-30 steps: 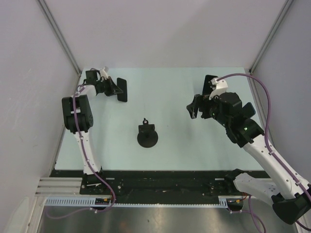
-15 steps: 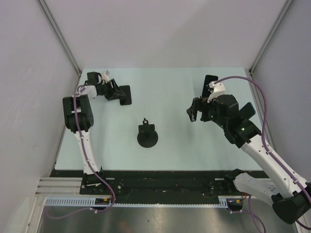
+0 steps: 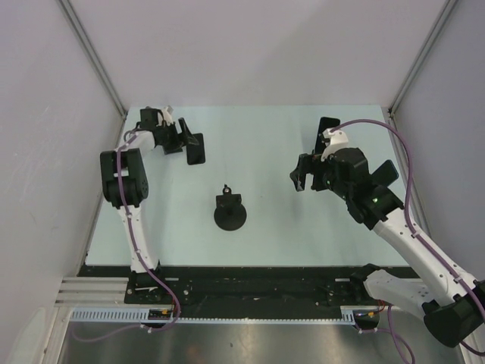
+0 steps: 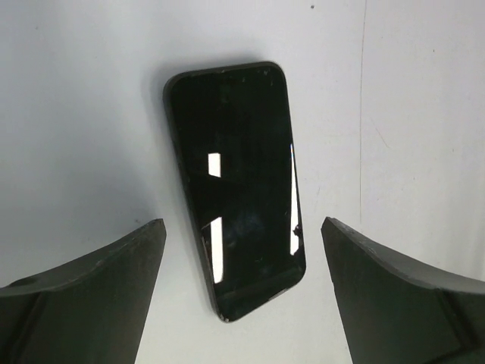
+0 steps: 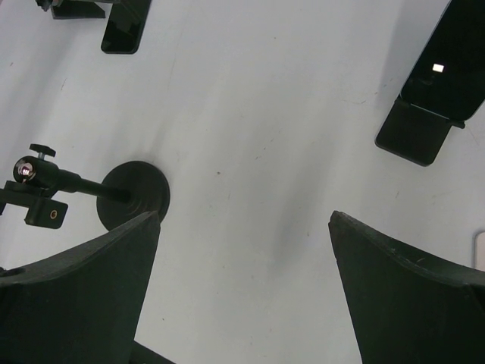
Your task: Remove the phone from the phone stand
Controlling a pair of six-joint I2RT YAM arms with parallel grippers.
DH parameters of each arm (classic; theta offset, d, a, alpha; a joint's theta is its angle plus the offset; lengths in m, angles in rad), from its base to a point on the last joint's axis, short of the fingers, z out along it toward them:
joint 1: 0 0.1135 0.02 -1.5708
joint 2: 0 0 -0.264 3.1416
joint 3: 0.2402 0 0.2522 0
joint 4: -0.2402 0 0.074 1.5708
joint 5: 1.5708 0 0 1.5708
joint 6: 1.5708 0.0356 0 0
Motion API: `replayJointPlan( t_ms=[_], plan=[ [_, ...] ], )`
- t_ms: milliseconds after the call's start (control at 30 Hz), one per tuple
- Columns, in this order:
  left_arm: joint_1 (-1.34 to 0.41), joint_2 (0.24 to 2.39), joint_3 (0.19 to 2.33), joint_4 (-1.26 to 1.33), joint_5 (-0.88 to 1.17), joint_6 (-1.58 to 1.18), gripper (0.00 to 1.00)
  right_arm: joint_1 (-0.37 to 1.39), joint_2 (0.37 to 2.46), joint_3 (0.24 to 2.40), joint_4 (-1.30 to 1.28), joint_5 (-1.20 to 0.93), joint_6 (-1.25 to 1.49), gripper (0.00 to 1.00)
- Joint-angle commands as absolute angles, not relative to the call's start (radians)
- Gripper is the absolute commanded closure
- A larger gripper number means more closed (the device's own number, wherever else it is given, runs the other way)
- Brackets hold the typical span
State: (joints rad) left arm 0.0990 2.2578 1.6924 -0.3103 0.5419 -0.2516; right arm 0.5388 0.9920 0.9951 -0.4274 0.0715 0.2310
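The left gripper [image 4: 240, 227] is hanging with its fingers [image 4: 114, 280] spread wide and gripping nothing. The phone [image 4: 235, 182] is lying between them and lower down, apart from both, apparently flat on the surface with its dark screen up and catching two small reflections. Across the table the right gripper [image 5: 244, 220] is also gaping wide and empty, hovering over bare surface. To its left the phone stand [image 5: 132, 196] is standing on its round base near the table's middle with its clamp arm holding nothing. A second black holder [image 5: 436, 91] is sitting toward the far right. With the stand vacant and the phone resting well apart from it at the far left, the removal looks done in substance. What the next move seems to be calling for is a straight lift of the left arm, keeping the fingers off the phone's edges. The pale, matte table [image 3: 273, 159] is lying inside plain white walls [image 3: 250, 53] with metal corner posts [image 3: 91, 53].
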Motion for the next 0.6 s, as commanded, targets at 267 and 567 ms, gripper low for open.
replayJointPlan(
  t_ms=[267,567],
  plan=[
    [0.037,2.328,1.778,-0.348,0.503,-0.287,0.06,0.537,0.988,0.976,-0.385,0.063,0.229,0.0],
    [0.032,2.333,1.795,-0.348,0.525,-0.293,0.06,0.537,0.979,0.971,-0.385,0.066,0.23,0.0]
  ],
)
